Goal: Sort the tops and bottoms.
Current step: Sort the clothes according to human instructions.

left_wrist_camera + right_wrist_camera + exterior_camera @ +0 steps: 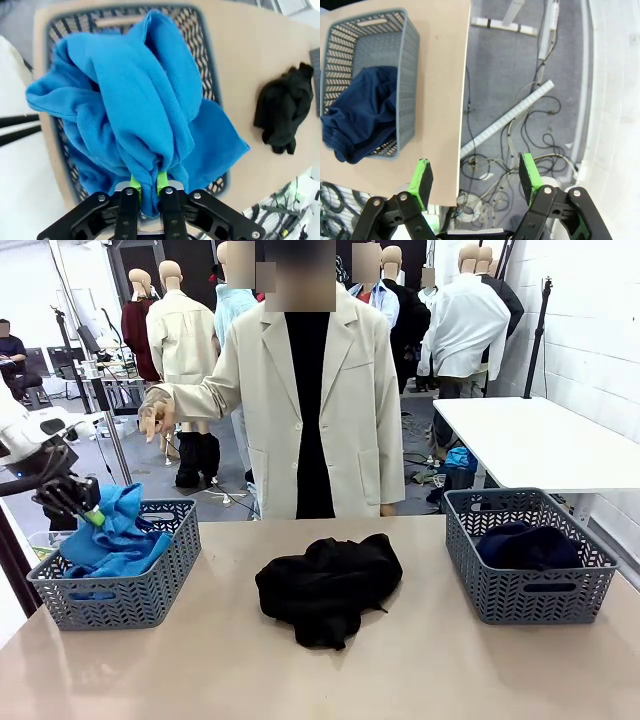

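The long tan table holds two grey woven plastic baskets. A crumpled black cloth lies between them. The left gripper pinches a soft blue top over the left basket. The right gripper is wide apart, holding nothing, beside the right basket with dark navy clothes.

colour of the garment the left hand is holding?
Bright blue garment, clearest in the left wrist view.
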`<state>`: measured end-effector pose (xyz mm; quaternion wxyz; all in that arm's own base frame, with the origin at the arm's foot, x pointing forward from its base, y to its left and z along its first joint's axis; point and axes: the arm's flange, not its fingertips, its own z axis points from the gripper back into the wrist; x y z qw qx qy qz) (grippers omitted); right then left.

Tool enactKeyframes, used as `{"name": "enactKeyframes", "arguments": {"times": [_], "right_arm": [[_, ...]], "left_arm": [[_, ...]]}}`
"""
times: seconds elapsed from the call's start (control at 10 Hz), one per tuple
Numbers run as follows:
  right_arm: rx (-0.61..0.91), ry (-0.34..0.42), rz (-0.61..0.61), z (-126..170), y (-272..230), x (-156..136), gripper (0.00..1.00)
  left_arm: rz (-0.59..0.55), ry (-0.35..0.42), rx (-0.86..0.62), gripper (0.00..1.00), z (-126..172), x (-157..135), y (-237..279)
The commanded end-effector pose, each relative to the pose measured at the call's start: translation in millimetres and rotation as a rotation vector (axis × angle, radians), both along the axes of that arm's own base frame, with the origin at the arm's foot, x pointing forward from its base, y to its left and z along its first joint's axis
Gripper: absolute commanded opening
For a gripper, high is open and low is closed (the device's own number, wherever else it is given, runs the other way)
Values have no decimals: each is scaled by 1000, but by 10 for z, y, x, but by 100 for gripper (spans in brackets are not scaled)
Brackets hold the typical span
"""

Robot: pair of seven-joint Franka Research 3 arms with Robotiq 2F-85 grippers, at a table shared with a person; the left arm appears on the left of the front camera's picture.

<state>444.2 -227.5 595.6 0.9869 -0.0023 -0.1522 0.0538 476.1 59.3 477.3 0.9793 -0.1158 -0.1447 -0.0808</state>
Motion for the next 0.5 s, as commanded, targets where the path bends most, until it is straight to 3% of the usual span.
{"name": "enactKeyframes", "arguments": {"times": [0.0,0.1,0.4], "right_arm": [[-16,11,6,1,17,-15,86],[-16,11,6,1,17,-15,86],[-16,11,6,1,17,-15,86]], "left_arm": [[10,67,-37,8,51,-155,-103],[67,18,47,27,111,-101,-84],[-56,30,92,85,539,-170,-219]]}}
